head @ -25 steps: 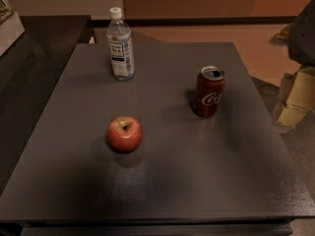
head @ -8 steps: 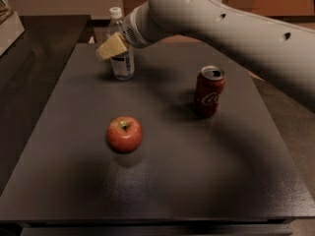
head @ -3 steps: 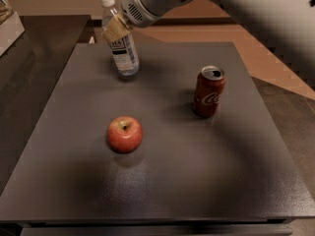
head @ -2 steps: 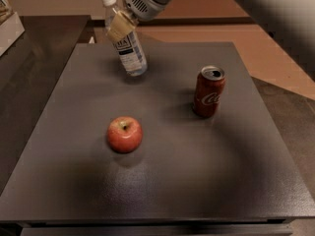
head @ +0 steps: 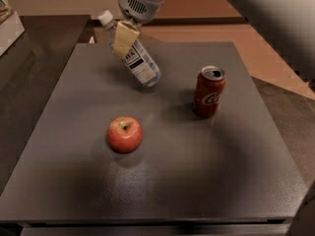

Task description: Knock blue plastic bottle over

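Camera view: gripper [head: 125, 37] at far left, pinching the blue plastic bottle [head: 141, 64] by its upper part. Bottle leans steeply, cap far-left, base on table [head: 221, 171]. Risk: once down, the round bottle rolls into the Coca-Cola can [head: 208, 91] or off the edge.

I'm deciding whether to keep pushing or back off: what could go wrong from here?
1. The blue plastic bottle is tilted steeply, cap toward the far left edge of the table, with the claw gripping its upper part; once down, it may roll off there.
2. Only its base edge seems to touch the table; if the claw lets go now, the bottle will likely fall onto its side.
3. The base could skid toward the Coca-Cola can.
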`<action>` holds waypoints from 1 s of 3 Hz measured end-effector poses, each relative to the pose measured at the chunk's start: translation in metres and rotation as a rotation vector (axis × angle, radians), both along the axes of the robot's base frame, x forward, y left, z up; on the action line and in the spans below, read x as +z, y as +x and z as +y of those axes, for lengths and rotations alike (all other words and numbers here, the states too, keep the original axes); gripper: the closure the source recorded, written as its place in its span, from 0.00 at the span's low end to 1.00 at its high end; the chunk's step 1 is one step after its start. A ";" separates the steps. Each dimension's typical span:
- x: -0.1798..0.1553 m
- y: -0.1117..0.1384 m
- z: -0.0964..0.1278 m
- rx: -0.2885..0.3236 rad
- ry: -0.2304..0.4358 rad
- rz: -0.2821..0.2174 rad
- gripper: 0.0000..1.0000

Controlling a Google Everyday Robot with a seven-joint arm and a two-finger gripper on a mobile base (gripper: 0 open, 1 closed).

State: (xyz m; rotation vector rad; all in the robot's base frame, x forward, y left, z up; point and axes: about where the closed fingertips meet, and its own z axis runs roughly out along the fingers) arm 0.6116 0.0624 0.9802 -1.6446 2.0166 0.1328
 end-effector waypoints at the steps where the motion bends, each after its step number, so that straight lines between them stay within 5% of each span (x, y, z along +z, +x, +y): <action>1: -0.012 -0.015 0.002 0.084 -0.132 0.029 1.00; 3: -0.031 -0.029 0.011 0.202 -0.362 0.021 1.00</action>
